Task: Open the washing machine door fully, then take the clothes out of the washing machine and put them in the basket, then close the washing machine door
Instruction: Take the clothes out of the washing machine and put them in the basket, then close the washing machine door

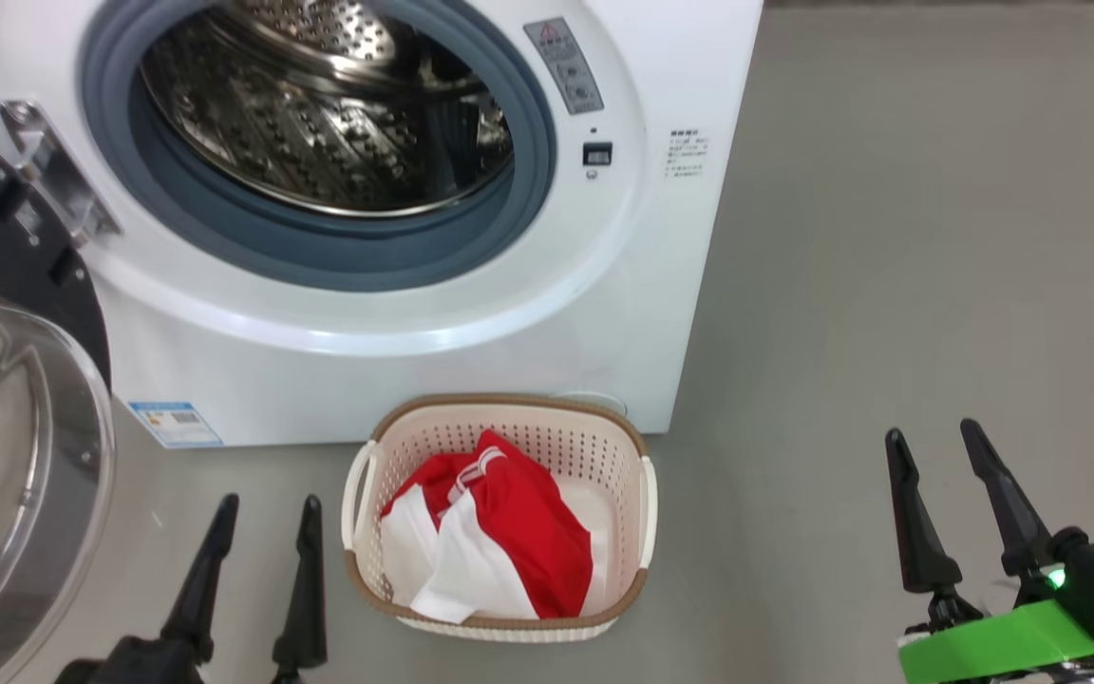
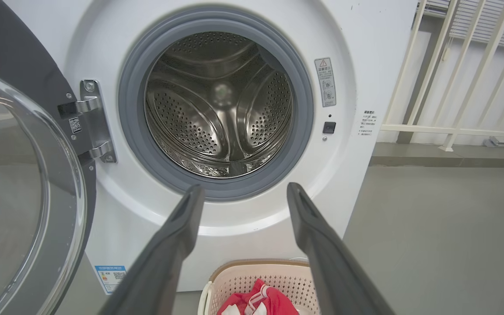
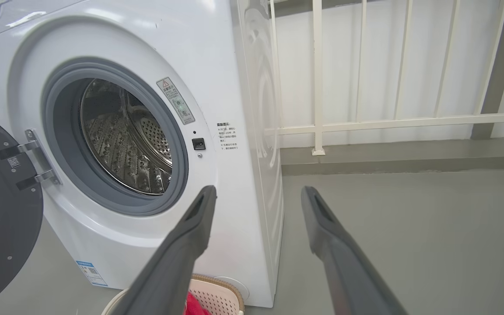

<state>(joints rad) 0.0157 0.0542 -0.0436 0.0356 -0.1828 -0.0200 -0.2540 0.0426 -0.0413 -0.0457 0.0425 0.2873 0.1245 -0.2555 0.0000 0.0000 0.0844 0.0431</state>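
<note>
The door (image 1: 15, 427) is wide open, the washing machine (image 1: 414, 328) looks empty, and the clothes (image 1: 499, 532) are in the basket (image 1: 509, 404). My left gripper (image 1: 270, 503) and right gripper (image 1: 932, 437) are open and empty; only shutting the door is left

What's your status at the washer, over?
Both open, empty: left gripper, right gripper. Red and white clothes in basket, drum looks empty. Not yet closed: washing machine door, wide open at left. Basket stands apart from door.

Grey floor (image 1: 889, 237), white railing (image 3: 317, 78), perhaps blinds (image 2: 479, 22).
</note>
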